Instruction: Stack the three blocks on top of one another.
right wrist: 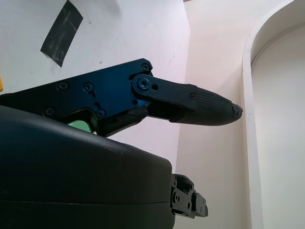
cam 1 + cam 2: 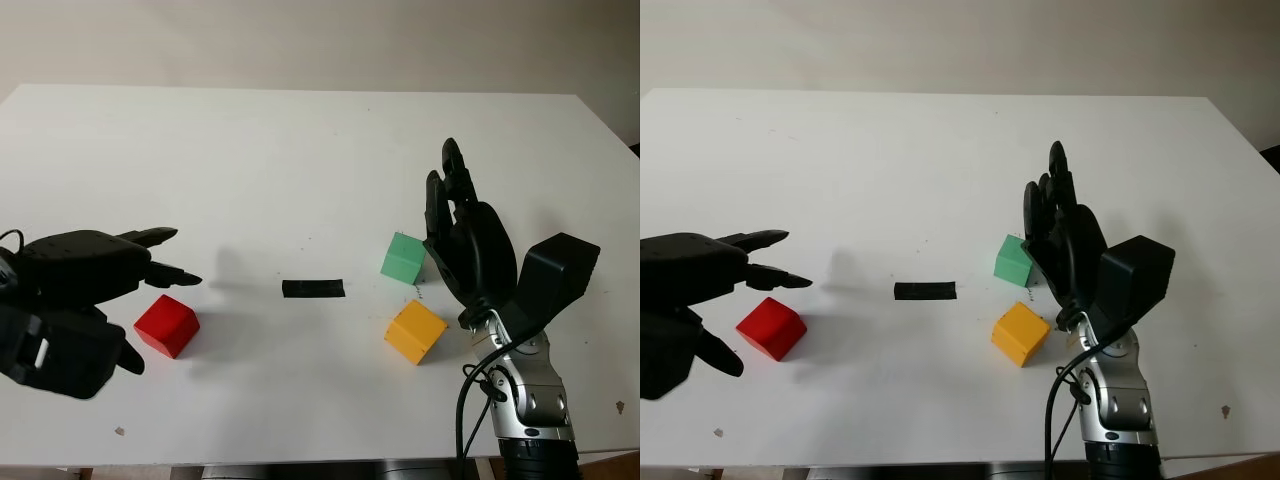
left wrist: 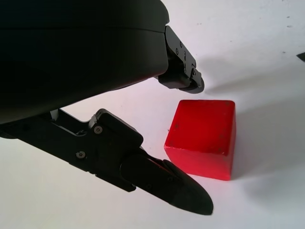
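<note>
- The white bench (image 2: 300, 150) carried three blocks and a short strip of black tape (image 2: 313, 289) stuck near its middle.
- The red block (image 2: 167, 325) sat on the bench at the robot's left, well apart from the other two, tilted a little so that one corner pointed toward the near edge.
- The green block (image 2: 404, 258) stood on the right side of the bench, to the right of the tape.
- The orange block (image 2: 415, 331) lay just nearer the robot than the green one, close to it but not touching; none of the three was stacked on another.
- The left hand (image 2: 85, 275) hung above the bench at the left edge, just beside the red block and a little behind it, open and holding nothing.
- In the left wrist view the red block (image 3: 204, 138) showed between two black fingers (image 3: 167, 183), with a gap of white bench on the upper side only, but the fingers were not touching it.
- The right hand (image 2: 462, 230) stood upright on the right side, its fingers pointing toward the far edge of the bench, open and empty.
- Its palm was just to the right of the green block and behind the orange one; whether it touched the green block could not be told.
- In the right wrist view a sliver of green (image 1: 80, 125) showed past the hand's black shell, with the tape (image 1: 61, 32) beyond it on the bench.
</note>
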Available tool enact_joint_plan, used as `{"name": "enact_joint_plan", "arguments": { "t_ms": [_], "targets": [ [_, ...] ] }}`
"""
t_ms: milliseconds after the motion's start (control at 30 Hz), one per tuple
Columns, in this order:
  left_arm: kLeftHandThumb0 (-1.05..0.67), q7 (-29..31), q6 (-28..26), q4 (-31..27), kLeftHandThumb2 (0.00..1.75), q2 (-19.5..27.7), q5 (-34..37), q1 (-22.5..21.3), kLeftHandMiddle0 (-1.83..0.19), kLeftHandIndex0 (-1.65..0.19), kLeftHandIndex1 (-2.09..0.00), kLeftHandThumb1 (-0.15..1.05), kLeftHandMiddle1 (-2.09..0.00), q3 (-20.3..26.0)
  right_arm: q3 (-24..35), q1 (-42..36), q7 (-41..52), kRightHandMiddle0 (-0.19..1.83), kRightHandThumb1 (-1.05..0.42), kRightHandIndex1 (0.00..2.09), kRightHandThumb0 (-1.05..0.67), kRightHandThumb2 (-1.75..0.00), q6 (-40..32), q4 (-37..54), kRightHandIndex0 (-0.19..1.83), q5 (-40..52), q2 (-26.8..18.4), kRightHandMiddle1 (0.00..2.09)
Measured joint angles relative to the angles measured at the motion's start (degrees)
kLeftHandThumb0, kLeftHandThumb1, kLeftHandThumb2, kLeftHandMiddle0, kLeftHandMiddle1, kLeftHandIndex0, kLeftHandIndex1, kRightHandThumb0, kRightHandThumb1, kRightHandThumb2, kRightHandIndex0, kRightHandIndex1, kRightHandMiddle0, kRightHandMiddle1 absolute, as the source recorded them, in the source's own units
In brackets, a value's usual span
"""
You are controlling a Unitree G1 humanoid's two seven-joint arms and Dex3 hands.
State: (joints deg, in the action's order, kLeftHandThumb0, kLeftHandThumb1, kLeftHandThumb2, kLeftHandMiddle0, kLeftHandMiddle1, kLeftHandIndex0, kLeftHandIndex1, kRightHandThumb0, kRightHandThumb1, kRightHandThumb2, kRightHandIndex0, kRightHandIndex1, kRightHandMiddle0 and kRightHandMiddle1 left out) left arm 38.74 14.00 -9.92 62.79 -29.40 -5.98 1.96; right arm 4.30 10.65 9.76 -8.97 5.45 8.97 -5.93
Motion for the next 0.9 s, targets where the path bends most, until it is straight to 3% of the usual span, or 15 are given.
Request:
{"name": "enact_joint_plan", "arguments": {
  "t_ms": [200, 233, 300, 367, 733, 900],
  "targets": [
    [-0.66, -3.0, 1.9, 0.4, 0.06, -1.2, -2.2, 0.2, 0.02, -0.5, -0.18, 0.88, -0.07, -0.4, 0.0, 0.0, 0.1, -0.19, -1.05, 0.0, -0.7, -0.63, 0.0, 0.0, -0.19, -0.2, -0.2, 0.0],
    [-0.65, -3.2, 2.1, 0.6, 0.06, -1.4, -2.2, 0.2, 0.0, -0.35, -0.53, 0.89, -0.06, -0.5, 0.0, 0.0, 0.1, -0.19, -1.05, 0.0, -0.7, -0.63, 0.0, 0.0, -0.19, -0.2, -0.2, 0.0],
    [-0.63, -3.6, 2.2, 0.7, 0.05, -1.8, -2.8, 0.2, -0.04, -0.17, -1.01, 0.9, -0.06, -0.8, 0.0, -0.1, 0.2, -0.19, -1.05, 0.0, -0.7, -0.63, 0.0, 0.0, -0.19, -0.1, -0.2, 0.0],
    [-0.62, -4.1, 2.3, 0.8, 0.05, -2.2, -3.3, 0.2, -0.07, -0.15, -1.15, 0.91, -0.07, -0.8, 0.0, 0.0, 0.2, -0.19, -1.05, 0.0, -0.7, -0.63, 0.0, 0.0, -0.19, -0.1, -0.2, 0.0],
    [-0.41, -5.9, 3.5, 2.1, 0.06, -3.3, -3.3, 0.2, -0.24, -0.24, -1.43, 0.97, -0.09, -0.9, 0.0, -0.1, 0.2, -0.19, -1.05, 0.0, -0.7, -0.63, 0.2, 0.0, -0.19, -0.2, -0.2, 0.0],
    [-0.35, -5.9, 4.0, 2.3, 0.06, -3.3, -3.0, 0.2, -0.26, -0.24, -1.45, 0.99, -0.08, -0.9, 0.0, 0.0, 0.1, -0.19, -1.05, 0.0, -0.7, -0.63, 0.2, 0.0, -0.19, -0.2, -0.2, 0.0]
  ]
}}
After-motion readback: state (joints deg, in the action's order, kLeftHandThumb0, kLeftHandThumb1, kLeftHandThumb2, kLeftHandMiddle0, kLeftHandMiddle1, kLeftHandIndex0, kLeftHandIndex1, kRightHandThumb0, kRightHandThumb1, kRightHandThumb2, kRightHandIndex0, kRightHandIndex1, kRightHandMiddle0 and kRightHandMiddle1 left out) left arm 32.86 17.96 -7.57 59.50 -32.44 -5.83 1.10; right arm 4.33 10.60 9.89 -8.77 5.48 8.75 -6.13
